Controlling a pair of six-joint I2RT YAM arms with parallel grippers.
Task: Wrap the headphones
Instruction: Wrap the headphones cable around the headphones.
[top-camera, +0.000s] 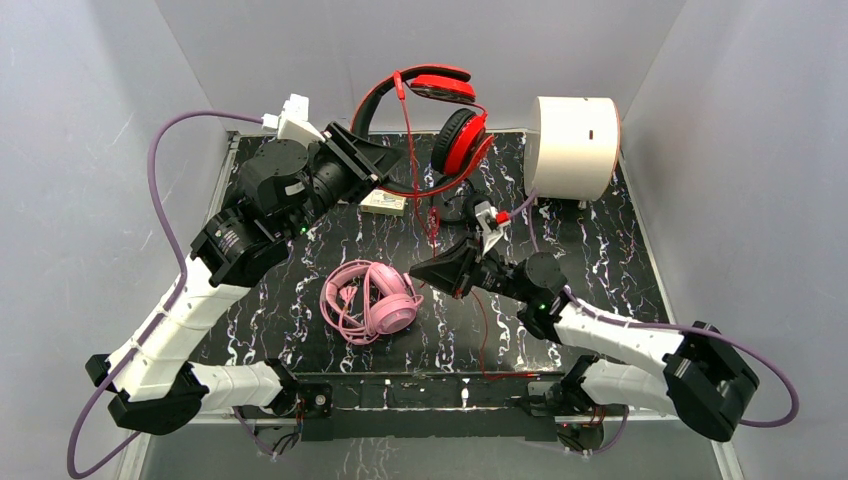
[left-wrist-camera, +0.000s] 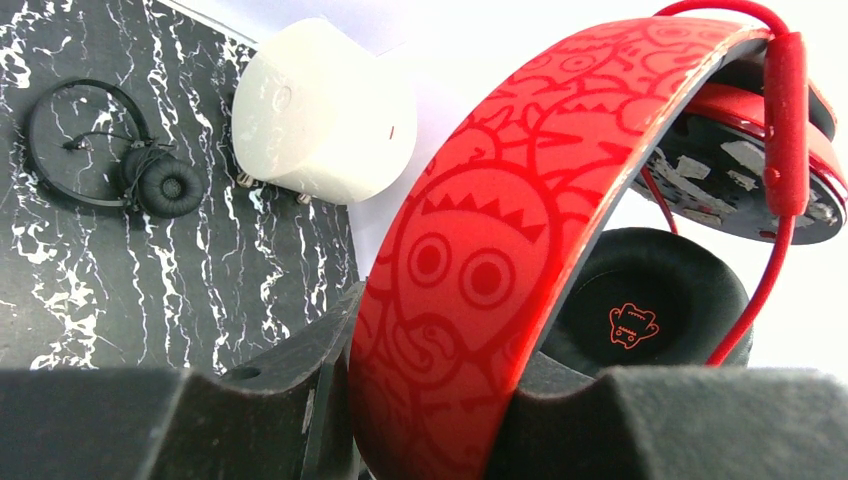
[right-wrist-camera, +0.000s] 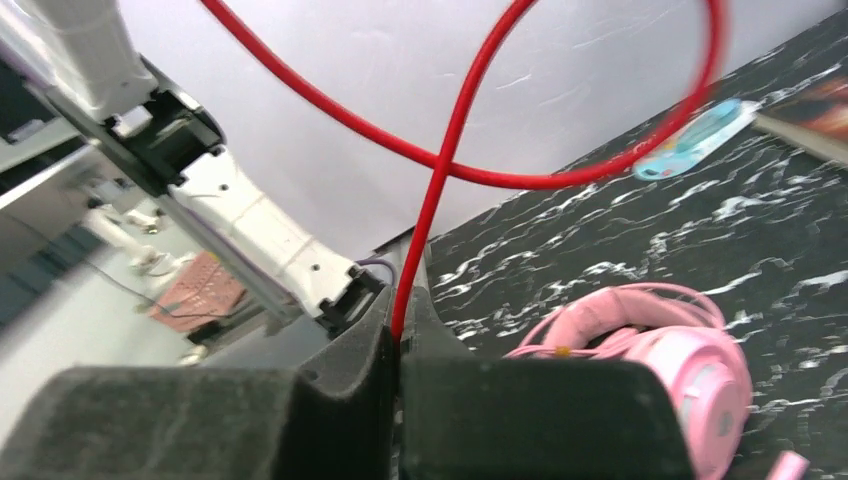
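A: what's at the near edge?
B: red cable (top-camera: 487, 345) trails over the marbled black table (top-camera: 620, 260), almost to the arm bases. pink headset (top-camera: 370, 300) lies flat just left of it, its lead in loose loops by the band, nothing touching it

A: right arm?
B: right gripper (right-wrist-camera: 398, 345) is held well above the table, right of the pink headset in the top view. jaws pinched tight on the red cable. wrist view shows the cable rising out of the jaws and crossing itself in 1 loop

A: mid table?
B: black headset (left-wrist-camera: 120, 160) lies flat with its thin cable bunched at the ear pad, no gripper on it. small flat packet (top-camera: 383, 202) lies on the table, below the left gripper in the top view

A: left arm?
B: left gripper (left-wrist-camera: 430, 400) is further back, left of centre. jaws clamped across the headband of the red headset (top-camera: 445, 110), the band printed with cartoon faces. the headset looks raised off the table against the back wall, its 2 cups right of the gripper. inline remote (left-wrist-camera: 785, 120) on the red cable hangs beside the upper cup

A: anything behind that?
B: white cylinder (top-camera: 572, 148) in the far right corner, on its side, near the black headset
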